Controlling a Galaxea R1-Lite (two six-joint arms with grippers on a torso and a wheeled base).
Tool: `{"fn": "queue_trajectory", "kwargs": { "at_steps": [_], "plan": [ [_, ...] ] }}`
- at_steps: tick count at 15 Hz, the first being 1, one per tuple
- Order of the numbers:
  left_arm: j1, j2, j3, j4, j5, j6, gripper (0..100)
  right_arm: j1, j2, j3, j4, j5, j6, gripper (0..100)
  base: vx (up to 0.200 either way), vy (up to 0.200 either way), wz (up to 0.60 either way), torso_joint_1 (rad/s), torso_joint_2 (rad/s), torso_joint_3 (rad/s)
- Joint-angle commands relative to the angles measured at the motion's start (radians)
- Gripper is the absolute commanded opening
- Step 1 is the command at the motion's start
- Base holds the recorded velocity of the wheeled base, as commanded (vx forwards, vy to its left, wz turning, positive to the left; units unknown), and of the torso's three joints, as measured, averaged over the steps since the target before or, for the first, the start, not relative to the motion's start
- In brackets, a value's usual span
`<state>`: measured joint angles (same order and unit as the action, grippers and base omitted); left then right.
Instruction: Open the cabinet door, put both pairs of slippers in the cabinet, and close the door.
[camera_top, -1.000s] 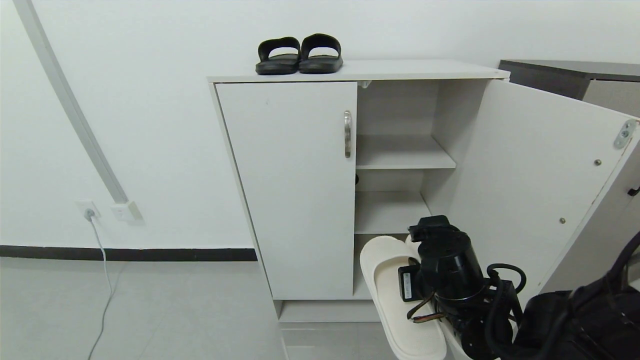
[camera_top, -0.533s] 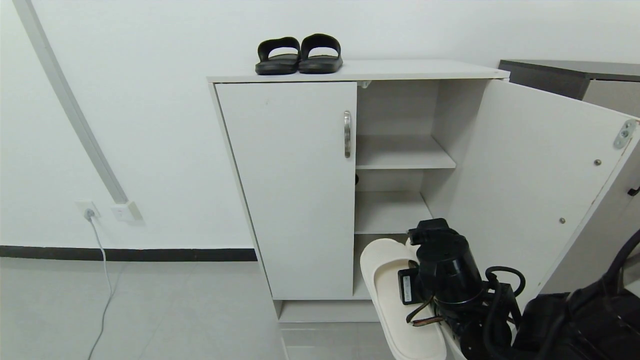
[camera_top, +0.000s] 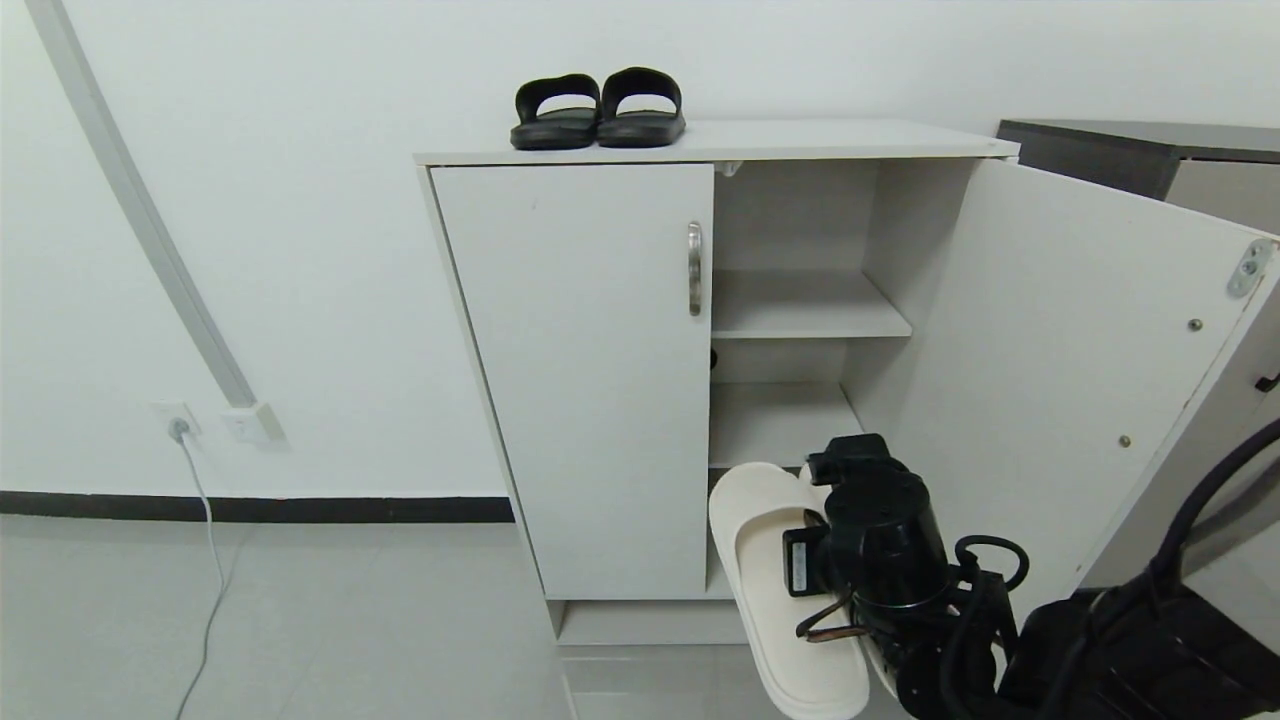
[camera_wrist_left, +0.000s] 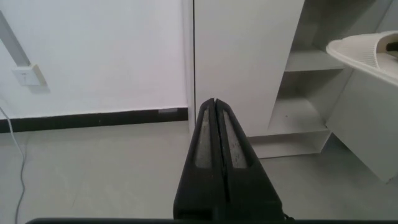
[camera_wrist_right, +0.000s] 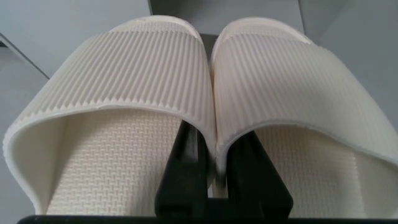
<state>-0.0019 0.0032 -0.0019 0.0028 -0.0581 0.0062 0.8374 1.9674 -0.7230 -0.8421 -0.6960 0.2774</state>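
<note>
**Step in hand: placing pair 1 of 2**

1. Right gripper (camera_wrist_right: 214, 155): the fingers (camera_wrist_right: 186, 165) are clamped on the cream slippers (camera_wrist_right: 124, 68). They pinch the 2 inner strap walls together, so the pair travels as 1 load.
2. Left gripper (camera_wrist_left: 215, 134): the fingers (camera_wrist_left: 202, 137) are pressed flat together and hold nothing. The gripper sits low over the floor (camera_wrist_left: 93, 168), well apart from the cabinet (camera_top: 720, 140).
3. In the head view, the toes of the cream slippers (camera_top: 775, 560) sit at the front of the opening. They are level with the bottom compartment (camera_top: 722, 570) and just under the middle shelf (camera_top: 780, 425).
4. The right door (camera_top: 1060, 350) is swung open, so the opening step appears complete.

**Next move (judgement)**

- Advance the pair toward 12 o'clock into the bottom compartment.
- Level the soles, then release.

**Edges and open room**

- At 9 o'clock of the pair: the edge of the shut left door (camera_top: 580, 380), with its handle (camera_top: 694, 268) higher up at 11 o'clock.
- At 3 o'clock: the open right door, close to the wrist.
- At 12 o'clock: the lip of the middle shelf.
- The gap looks adequate for the pair but leaves little side margin.
- The upper shelf (camera_top: 800, 305) and the middle shelf are bare.
- The black slippers (camera_top: 598, 108) rest on the cabinet top at 11 o'clock and are not yet collected.
</note>
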Motion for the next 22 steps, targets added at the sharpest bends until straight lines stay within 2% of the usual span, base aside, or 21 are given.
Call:
{"fn": "queue_trajectory", "kwargs": {
  "at_steps": [1, 2, 4, 6, 11, 22],
  "plan": [
    [0.000, -0.003, 0.000, 0.000, 0.000, 0.001, 0, -0.001, 0.037, -0.001, -0.009, -0.004, -0.003, 0, 0.000, 0.000, 0.00, 0.000, 0.00, 0.000],
    [0.000, -0.003, 0.000, 0.000, -0.002, 0.008, 0, -0.038, 0.087, -0.055, -0.081, -0.004, -0.030, 0, 0.000, 0.000, 0.00, 0.000, 0.00, 0.000],
    [0.000, -0.003, 0.000, 0.000, 0.000, 0.006, 0, -0.063, 0.113, -0.115, -0.078, -0.008, -0.032, 0, 0.000, 0.000, 0.00, 0.000, 0.00, 0.000],
    [0.000, -0.003, 0.000, 0.000, 0.001, 0.005, 0, -0.078, 0.146, -0.176, -0.028, -0.077, -0.034, 0, 0.000, 0.000, 0.00, 0.000, 0.00, 0.000],
    [0.000, -0.003, 0.000, -0.001, 0.001, 0.001, 0, -0.074, 0.149, -0.171, -0.031, -0.079, -0.030, 0, 0.000, -0.200, 0.00, 0.004, 0.00, 0.002],
    [0.000, -0.003, 0.000, -0.001, 0.001, 0.000, 0, -0.057, 0.174, -0.147, -0.080, -0.066, -0.029, 0, 0.000, 0.000, 0.00, 0.000, 0.00, 0.000]
  ]
}}
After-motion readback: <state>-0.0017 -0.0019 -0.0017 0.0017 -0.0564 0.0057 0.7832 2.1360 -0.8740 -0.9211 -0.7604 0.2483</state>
